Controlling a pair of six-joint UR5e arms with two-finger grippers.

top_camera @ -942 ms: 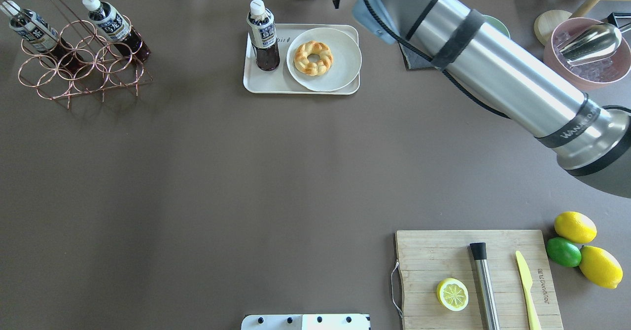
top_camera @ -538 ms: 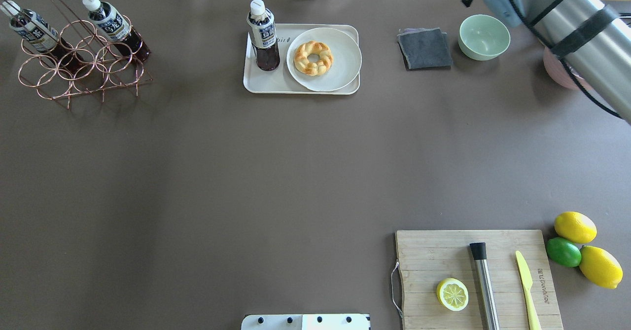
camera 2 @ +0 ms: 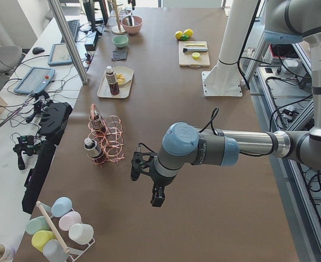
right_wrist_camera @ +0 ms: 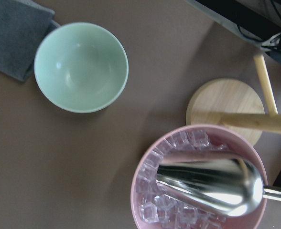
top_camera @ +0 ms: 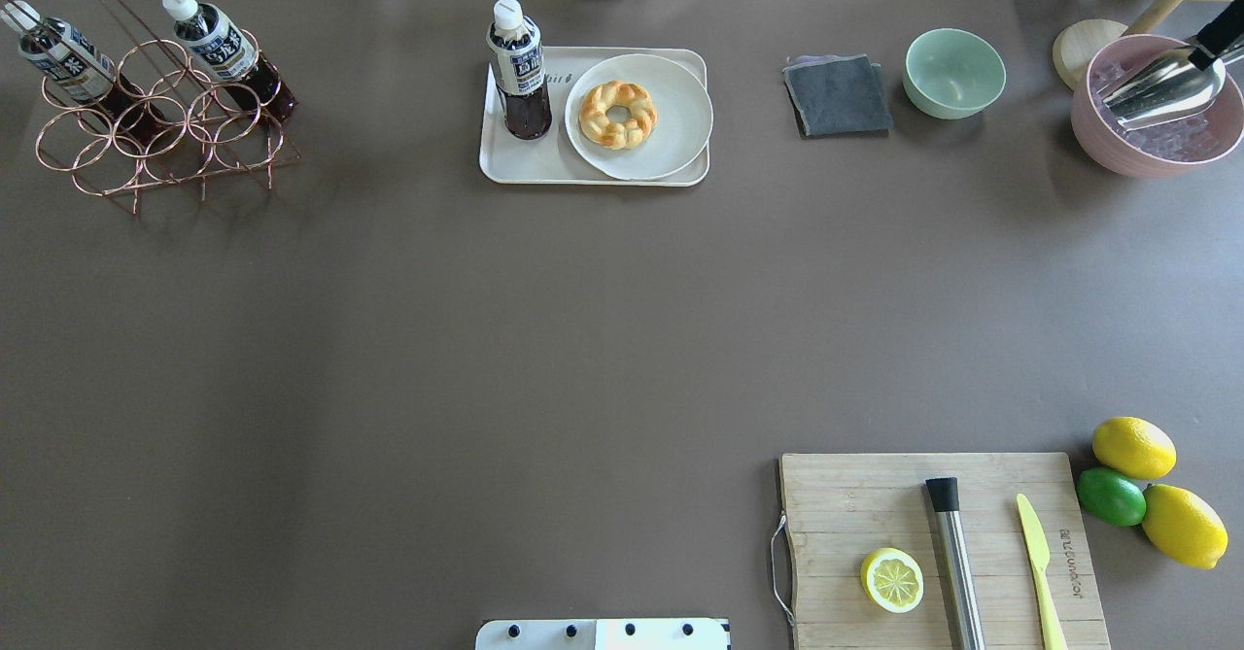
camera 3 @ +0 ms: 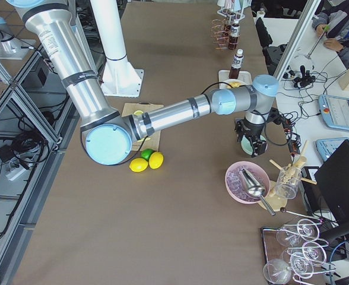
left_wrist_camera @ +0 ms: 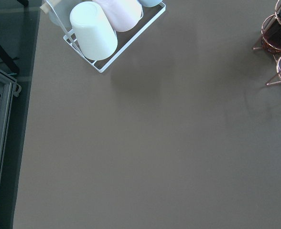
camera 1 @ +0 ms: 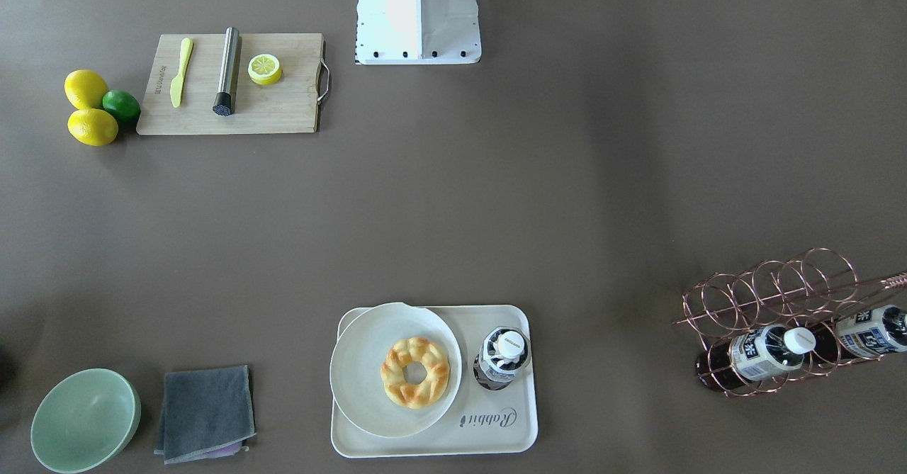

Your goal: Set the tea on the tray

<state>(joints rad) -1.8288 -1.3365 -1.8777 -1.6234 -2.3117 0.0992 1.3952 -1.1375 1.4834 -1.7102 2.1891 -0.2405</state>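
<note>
From across the table, the tea (camera 1: 504, 356) stands upright on the tray (camera 1: 521, 431), just beside a plate (camera 1: 361, 375) that holds a doughnut (camera 1: 415, 373). A copper rack (camera 1: 779, 297) well to the side holds two more bottles (camera 1: 762, 360) lying in its rings. The green bowl (camera 1: 83, 417) is empty, with a folded cloth (camera 1: 205, 412) beside it.

From overhead, a pink bowl (top_camera: 1098, 145) at the far right holds ice (top_camera: 1181, 140) and a metal scoop (top_camera: 1166, 85). The right arm (camera 3: 174, 110), which crossed this corner 0.9 s ago and hid the green bowl and cloth, had drawn back to the edge by 0.5 s ago and is now out of this view but for a black finger at the right edge. The tea and tray lie as they did.

From the left end, the left gripper (camera 2: 156, 197) hangs over bare table on the near side of the rack, with the tea well apart beyond it. Its jaws stand open.

From the right end, the right gripper (camera 3: 256, 145) hovers over the green bowl, near the pink bowl, with the tea farther along on the tray. Its jaws are open too.

The left wrist camera shows upturned cups (left_wrist_camera: 93, 29) in a white wire holder (left_wrist_camera: 131, 45) and a corner of the rack, but no fingers.

The right wrist camera shows the empty green bowl and the ice-filled pink bowl with its scoop.
</note>
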